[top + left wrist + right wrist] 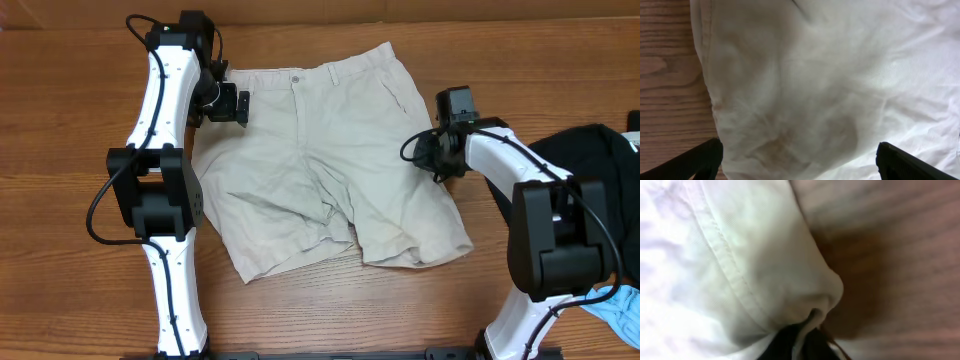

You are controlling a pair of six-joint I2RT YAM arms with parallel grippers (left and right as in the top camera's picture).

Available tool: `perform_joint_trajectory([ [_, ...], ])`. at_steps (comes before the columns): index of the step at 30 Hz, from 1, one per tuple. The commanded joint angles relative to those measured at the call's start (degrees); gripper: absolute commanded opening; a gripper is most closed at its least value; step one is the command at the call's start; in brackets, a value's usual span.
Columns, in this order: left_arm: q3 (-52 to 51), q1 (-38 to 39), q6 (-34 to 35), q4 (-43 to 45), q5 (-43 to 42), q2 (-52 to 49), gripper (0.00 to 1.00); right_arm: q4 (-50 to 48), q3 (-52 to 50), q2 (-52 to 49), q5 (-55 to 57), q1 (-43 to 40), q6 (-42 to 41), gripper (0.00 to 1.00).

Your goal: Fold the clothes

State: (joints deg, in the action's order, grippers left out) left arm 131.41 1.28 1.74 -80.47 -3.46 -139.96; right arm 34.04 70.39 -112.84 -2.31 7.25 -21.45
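Note:
The beige shorts (320, 150) lie spread flat on the wooden table, waistband at the far side and legs toward the front. My left gripper (232, 105) hovers over the left hip of the shorts. In the left wrist view its fingers (800, 162) are wide open with the cloth (830, 75) between them. My right gripper (432, 150) is at the right side edge of the shorts. In the right wrist view its fingers (802, 340) are shut, pinching a fold of the hemmed edge (740, 255).
A black garment (600, 160) lies at the right edge of the table behind the right arm. A small light blue cloth (620, 305) is at the front right corner. Bare wood (60, 120) shows left of the shorts.

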Motion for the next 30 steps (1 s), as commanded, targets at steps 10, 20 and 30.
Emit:
perform_joint_trajectory([
  [10, 1.18, 1.7, -0.33, 2.19, -0.61, 0.24, 1.0, -9.16, -0.24, -5.53, 4.22, -2.82, -2.62, 0.04],
  [20, 1.18, 1.86, -2.03, 6.32, -0.57, 0.24, 1.0, -9.33, 9.27, -7.15, 2.82, -13.88, -0.81, 0.04],
  [30, 1.18, 1.84, -4.66, 15.56, 2.56, 0.07, 1.0, 6.4, 29.14, -7.13, -5.79, -15.52, 8.5, 1.0],
])
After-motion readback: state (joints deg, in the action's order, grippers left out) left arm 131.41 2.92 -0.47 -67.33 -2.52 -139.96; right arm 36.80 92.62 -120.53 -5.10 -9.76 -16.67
